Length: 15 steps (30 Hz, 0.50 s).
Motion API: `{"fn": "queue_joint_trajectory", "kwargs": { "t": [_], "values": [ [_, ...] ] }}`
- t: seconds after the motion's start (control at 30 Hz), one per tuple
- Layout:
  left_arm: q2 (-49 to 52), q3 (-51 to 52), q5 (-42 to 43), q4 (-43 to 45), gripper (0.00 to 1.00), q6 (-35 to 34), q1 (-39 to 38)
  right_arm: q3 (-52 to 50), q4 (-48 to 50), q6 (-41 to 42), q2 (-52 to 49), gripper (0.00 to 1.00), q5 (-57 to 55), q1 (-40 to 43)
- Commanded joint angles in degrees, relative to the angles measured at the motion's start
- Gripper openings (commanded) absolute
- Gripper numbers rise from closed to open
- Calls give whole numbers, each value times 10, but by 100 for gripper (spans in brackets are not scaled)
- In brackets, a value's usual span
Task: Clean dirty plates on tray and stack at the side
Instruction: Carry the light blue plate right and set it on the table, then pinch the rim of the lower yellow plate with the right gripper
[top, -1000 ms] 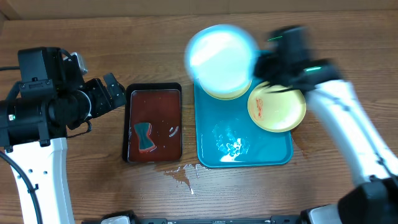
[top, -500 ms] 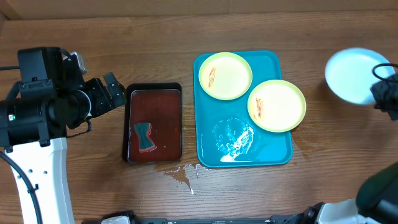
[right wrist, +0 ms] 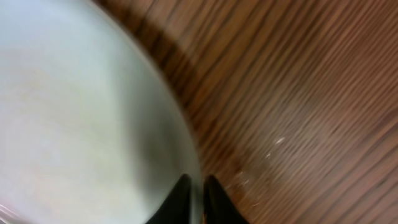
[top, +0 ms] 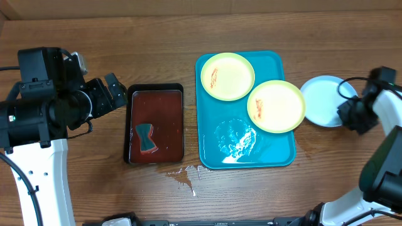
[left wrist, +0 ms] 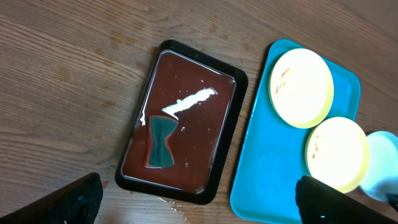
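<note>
A brown wooden table (top: 81,182) with a strong lengthwise grain fills the overhead view, and a pale beige strip (top: 188,7) runs along its far edge; no more of the room can be seen. Right of centre lies the large turquoise rectangular plastic tray (top: 276,154), with a wet glossy patch (top: 235,141) on its near half. Two of the plates rest on it: one yellow-green round plastic plate (top: 227,76) in the far left corner, and a second yellow-green plate (top: 276,106) reaching over the tray's right rim; each carries a red-orange smear on its left side. The light blue round plastic plate (top: 323,100) lies on the bare wood just right of the tray; its left edge meets the second yellow-green plate, though which lies on top cannot be told. The right gripper (right wrist: 198,198) is at the blue plate's right edge, its jaws drawn close and pinching the rim. Left of the turquoise tray sits a smaller black rectangular tray (top: 156,88) of dark red liquid, with a teal hourglass-shaped sponge (top: 146,138) in it; a thin reddish spill (top: 185,174) marks the wood near its near right corner. The left gripper (top: 118,91) hangs above the table left of the black tray, jaws spread wide and holding nothing.
</note>
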State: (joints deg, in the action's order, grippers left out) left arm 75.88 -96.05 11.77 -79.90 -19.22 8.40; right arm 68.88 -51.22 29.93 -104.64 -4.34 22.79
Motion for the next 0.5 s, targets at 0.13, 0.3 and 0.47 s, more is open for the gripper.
{"fn": "queue_joint_trajectory", "kwargs": {
  "t": [0.13, 0.3, 0.47],
  "values": [
    [-5, -11, -3, 2, 99, 13, 3, 11, -14, -3, 60, 41, -30, -63],
    [-5, -11, -3, 3, 100, 13, 3, 11, 0, -98, 98, 43, 78, -98],
    [-5, -11, -3, 3, 100, 13, 3, -12, 34, -152, 87, 55, 111, -146]
  ]
}}
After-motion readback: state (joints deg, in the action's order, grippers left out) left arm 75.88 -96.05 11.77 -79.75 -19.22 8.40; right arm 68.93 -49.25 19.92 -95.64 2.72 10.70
